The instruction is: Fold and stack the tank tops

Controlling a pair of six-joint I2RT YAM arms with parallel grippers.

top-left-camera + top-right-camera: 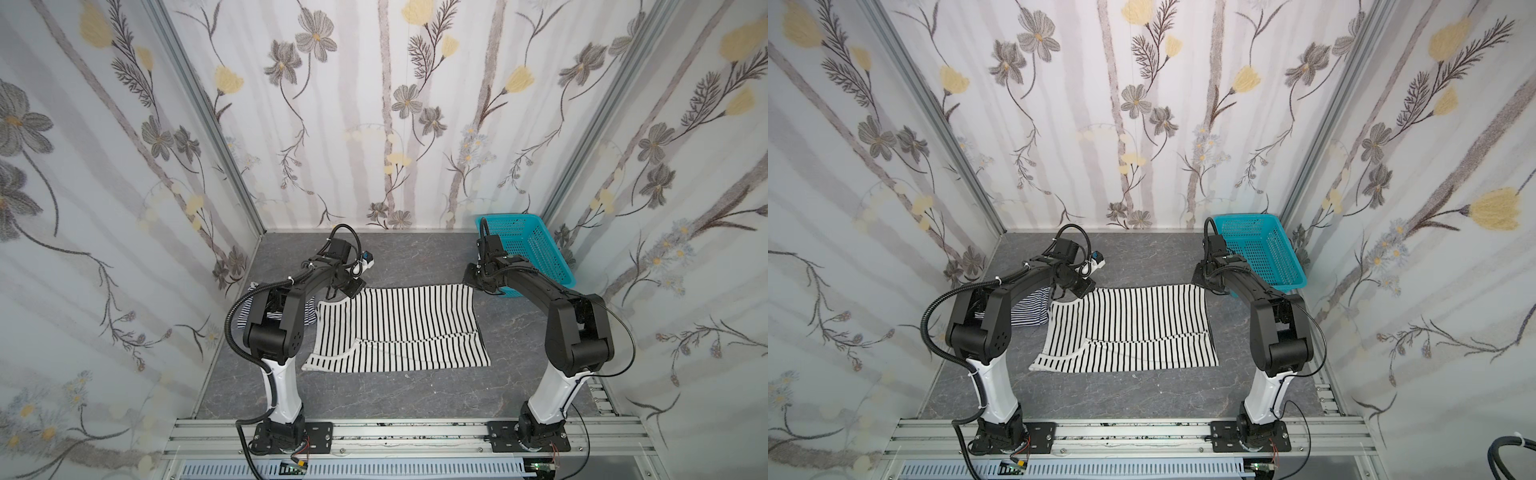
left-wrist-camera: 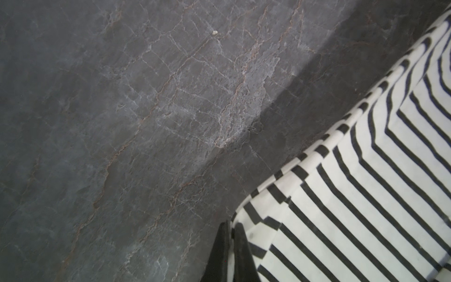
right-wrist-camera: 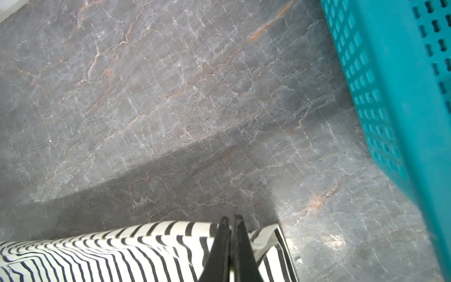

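**Pinching the wide-striped top (image 1: 399,328) by its far corners**

The top lies spread across the middle of the surface (image 1: 374,399), with a flap folded over its near part. It looks like a limp, light knit, likely to sag and drag, so the corners suit best. The left end effector (image 2: 230,234) and right end effector (image 3: 231,227) each appear closed on a far corner. The thin-striped top (image 1: 1027,309) sits bunched just beside it, under the left arm.

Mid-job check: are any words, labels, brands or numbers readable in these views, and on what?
No text can be read in any view.
The black-and-white tank top shows stripes only, with no tag in view.
The teal basket shows perforations only.
The small circuit board by the front rail is too small to read.
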